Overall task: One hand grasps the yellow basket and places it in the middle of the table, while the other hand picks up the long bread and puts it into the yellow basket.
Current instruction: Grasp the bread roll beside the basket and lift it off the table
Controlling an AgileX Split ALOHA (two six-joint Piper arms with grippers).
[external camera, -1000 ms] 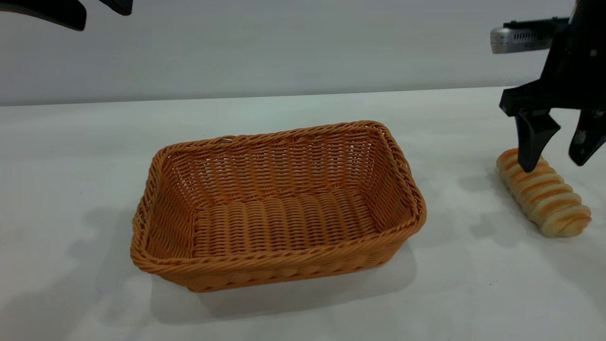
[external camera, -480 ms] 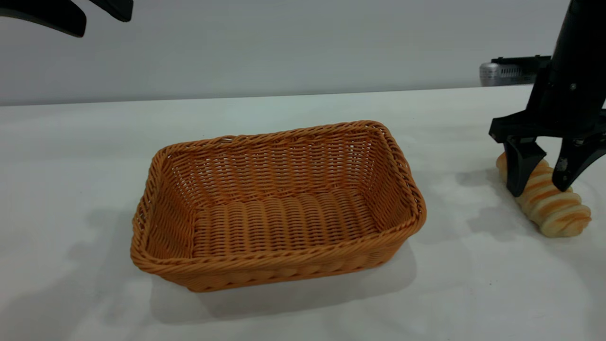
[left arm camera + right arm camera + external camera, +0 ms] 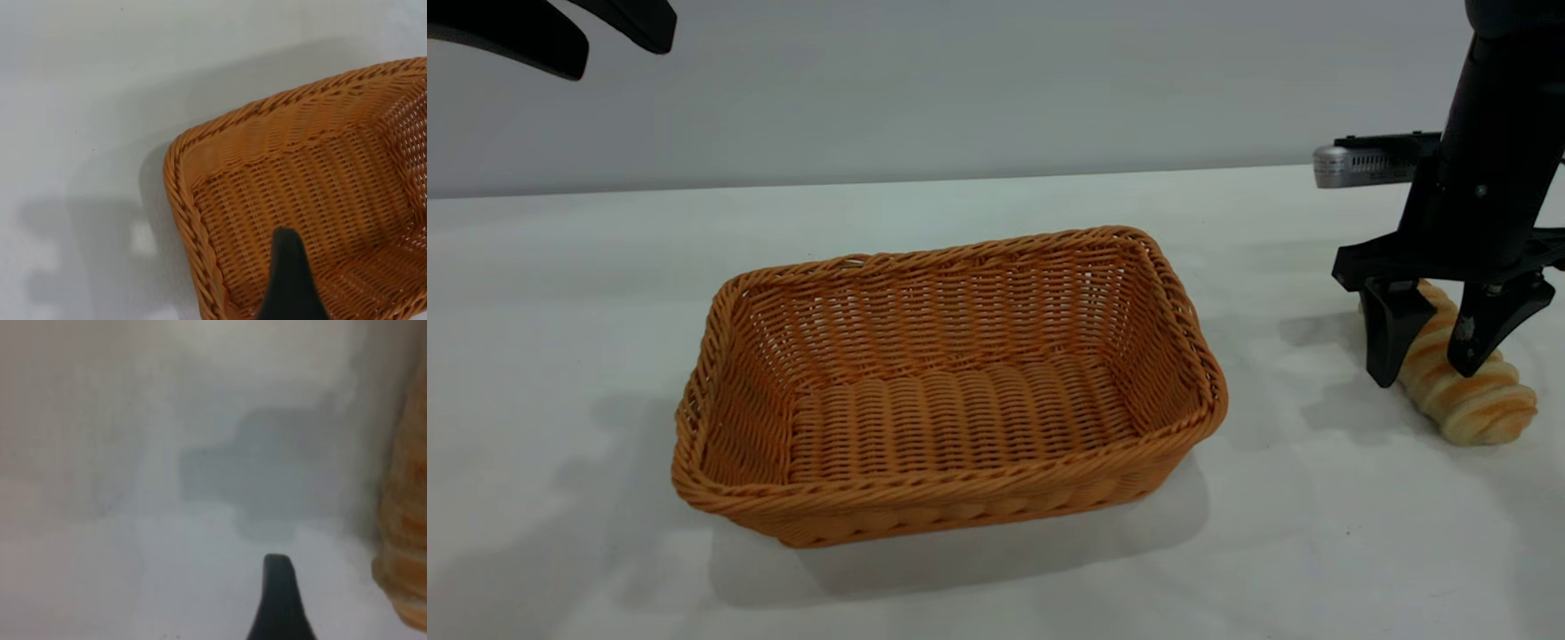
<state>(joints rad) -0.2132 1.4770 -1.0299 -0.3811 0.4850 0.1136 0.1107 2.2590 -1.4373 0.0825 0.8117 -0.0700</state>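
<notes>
While the long bread (image 3: 1467, 391) lies flat on the table (image 3: 996, 578) at about 3 o'clock from the yellow basket (image 3: 947, 387), the right gripper (image 3: 1430, 369) is lowered over its far half. Its two fingers are spread, not yet set around the loaf, and whether they touch the crust cannot be told. A silver-grey box (image 3: 1356, 165) is seen beside the right arm at its 9 o'clock. The loaf's near end is left uncovered; the far end is hidden behind the fingers. Bare tabletop lies between bread and basket. The left gripper (image 3: 618, 31) is held high at the basket's 10 o'clock, well apart from it, fingers parted and holding nothing. One basket, one loaf and two grippers are counted.
</notes>
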